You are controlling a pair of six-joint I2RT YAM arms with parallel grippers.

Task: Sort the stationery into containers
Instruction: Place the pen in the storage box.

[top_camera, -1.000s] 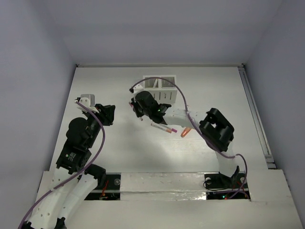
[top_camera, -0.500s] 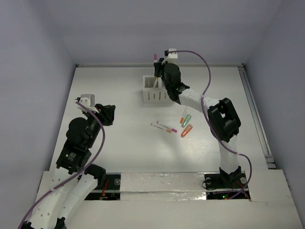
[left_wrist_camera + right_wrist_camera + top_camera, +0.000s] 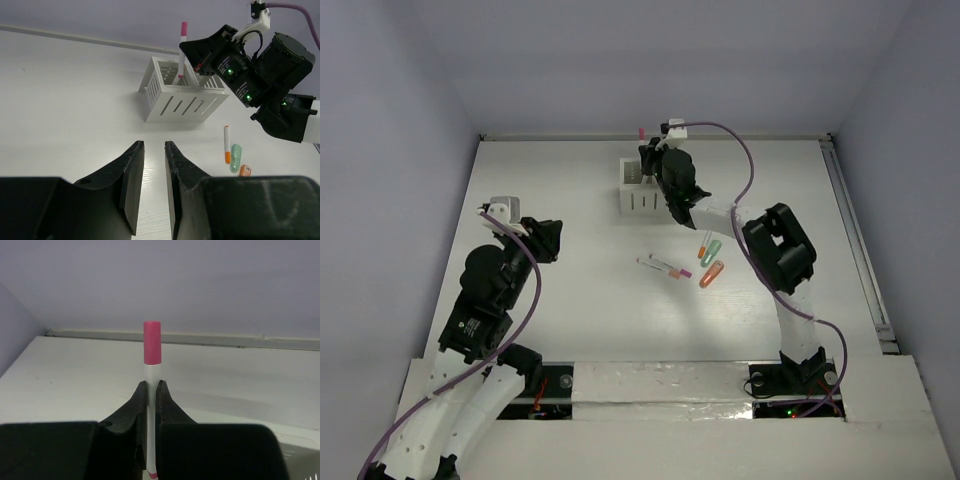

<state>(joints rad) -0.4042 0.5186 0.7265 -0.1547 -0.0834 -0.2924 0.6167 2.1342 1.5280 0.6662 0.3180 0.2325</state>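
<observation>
The right arm's fingers (image 3: 151,385) are clenching a pink-capped pen (image 3: 152,347) and holding it upright, cap uppermost, over the white two-compartment box (image 3: 642,202) standing toward the far side of the table (image 3: 550,170). From the left wrist camera the pen's white barrel is running down to the box's top rim just right of that view's middle, though it cannot be told whether the tip is already inside a compartment. The box's slotted front wall is facing the arms. The left arm's fingers (image 3: 154,145) are hovering above the table well to the left of the box, standing slightly apart with a narrow gap and grasping nothing. More stationery is lying loose on the table to the right of the box and nearer the arms: two thin pens (image 3: 661,265) with pinkish caps are lying side by side, an orange-capped pen (image 3: 703,240) is lying just beside a mint-green stub (image 3: 713,249), and an orange stub (image 3: 712,272) is resting close below them.
</observation>
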